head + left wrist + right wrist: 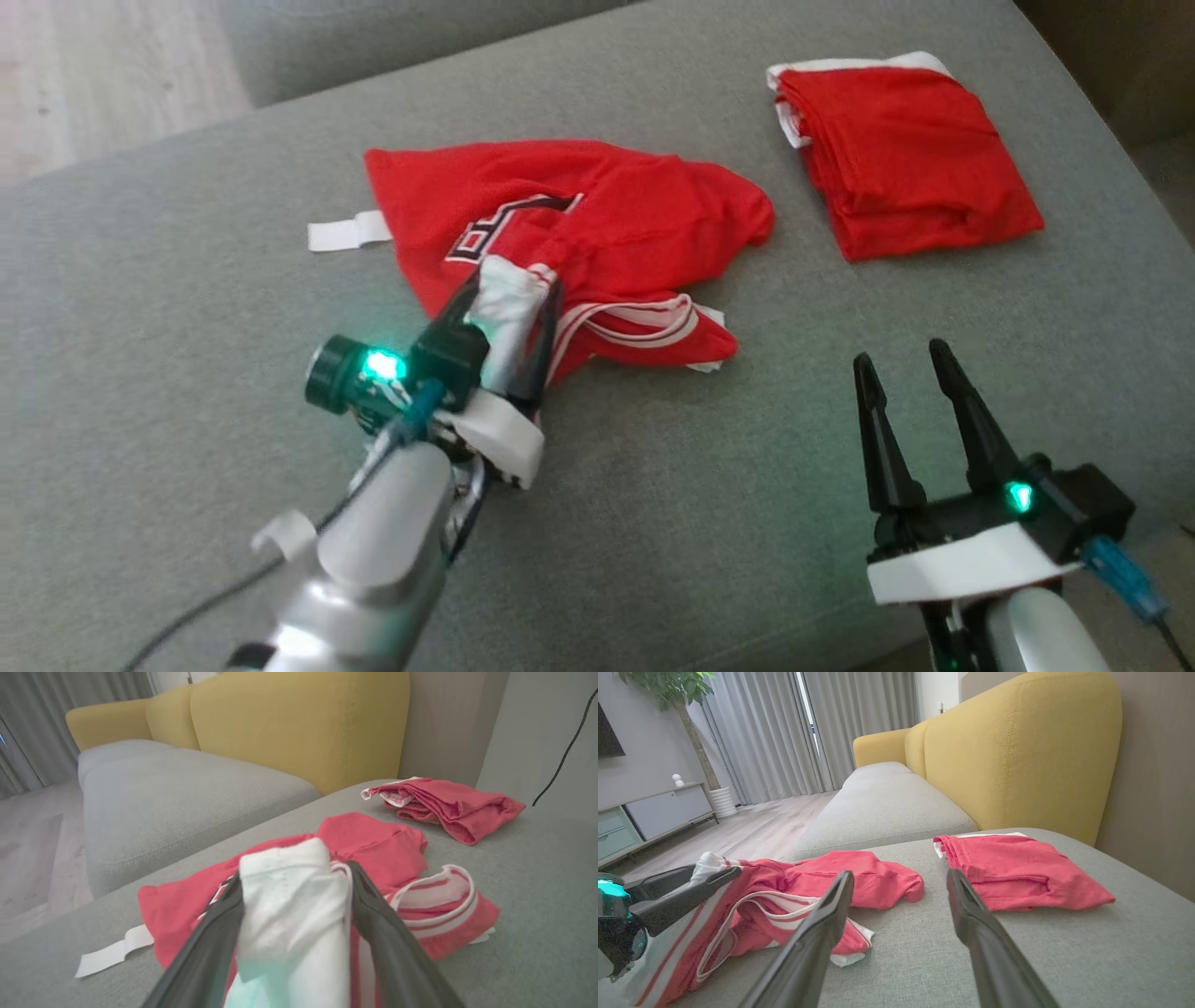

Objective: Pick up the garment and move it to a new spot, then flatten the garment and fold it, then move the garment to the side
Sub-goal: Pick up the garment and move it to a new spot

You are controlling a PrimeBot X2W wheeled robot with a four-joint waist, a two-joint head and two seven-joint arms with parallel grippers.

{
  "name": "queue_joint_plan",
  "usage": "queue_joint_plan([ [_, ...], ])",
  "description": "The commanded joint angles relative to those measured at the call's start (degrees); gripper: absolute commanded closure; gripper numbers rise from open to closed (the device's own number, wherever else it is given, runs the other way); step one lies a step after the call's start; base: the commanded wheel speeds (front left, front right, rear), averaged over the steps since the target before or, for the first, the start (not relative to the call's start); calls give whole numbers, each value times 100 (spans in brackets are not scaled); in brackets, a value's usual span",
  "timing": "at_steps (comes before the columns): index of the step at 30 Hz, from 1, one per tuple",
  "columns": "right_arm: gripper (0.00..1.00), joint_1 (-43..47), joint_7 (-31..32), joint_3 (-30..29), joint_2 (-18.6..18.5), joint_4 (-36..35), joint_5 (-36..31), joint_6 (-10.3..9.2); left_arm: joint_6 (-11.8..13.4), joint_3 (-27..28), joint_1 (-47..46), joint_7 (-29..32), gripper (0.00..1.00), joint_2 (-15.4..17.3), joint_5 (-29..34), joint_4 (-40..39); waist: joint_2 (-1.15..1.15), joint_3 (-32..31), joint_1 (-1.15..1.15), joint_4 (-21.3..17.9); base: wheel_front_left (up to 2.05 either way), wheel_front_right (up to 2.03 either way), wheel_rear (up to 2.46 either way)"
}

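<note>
A crumpled red garment (579, 219) with white trim and a dark printed number lies in the middle of the grey sofa cushion (187, 299). My left gripper (513, 285) is open around a white-trimmed fold at its near edge; the left wrist view has that white cloth (294, 905) bunched between the two dark fingers. The right wrist view catches the same garment (840, 882) at left, with the left gripper's fingers (682, 891) on it. My right gripper (901, 364) stands open over bare cushion at the lower right, holding nothing.
A second red garment (906, 159), folded, lies at the cushion's far right. A white strip (345, 231) pokes out from the crumpled garment's left side. Yellow sofa backrest (1017, 751) and another grey seat (177, 793) stand beyond; wood floor (93, 75) is off the left.
</note>
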Motion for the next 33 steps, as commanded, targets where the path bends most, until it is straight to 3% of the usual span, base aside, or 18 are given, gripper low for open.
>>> queue_joint_plan([
  [1, 0, 77, -32, 100, 29, -149, -8, -4, 122, 109, 53, -99, 0, 53, 57, -255, 0, -291, -1, 264, 0, 0, 0],
  [4, 0, 261, -32, 8, 34, -142, -41, -4, 387, 115, 459, -166, 0, 47, 116, -620, 0, -636, -1, 564, 0, 0, 0],
  [12, 0, 763, -32, -291, 53, -213, -142, -4, 1023, 559, 2060, -175, 0, 139, 326, -2697, 0, -1233, -1, 1384, 0, 0, 0],
  [16, 0, 899, -32, -396, 66, -214, -177, -4, 1175, 823, 2819, -175, 0, 206, 467, -3425, 0, -1380, -1, 1666, 0, 0, 0],
  [24, 0, 1140, -32, -429, 78, -135, -145, -4, 1341, 1238, 4037, -176, 0, 248, 702, -4240, 0, -1678, -1, 1830, 0, 0, 0],
  [33, 0, 1467, -32, -508, 80, -132, -45, -4, 1291, 1477, 4815, -176, 0, 249, 938, -4350, 0, -1897, -1, 1995, 0, 0, 0],
])
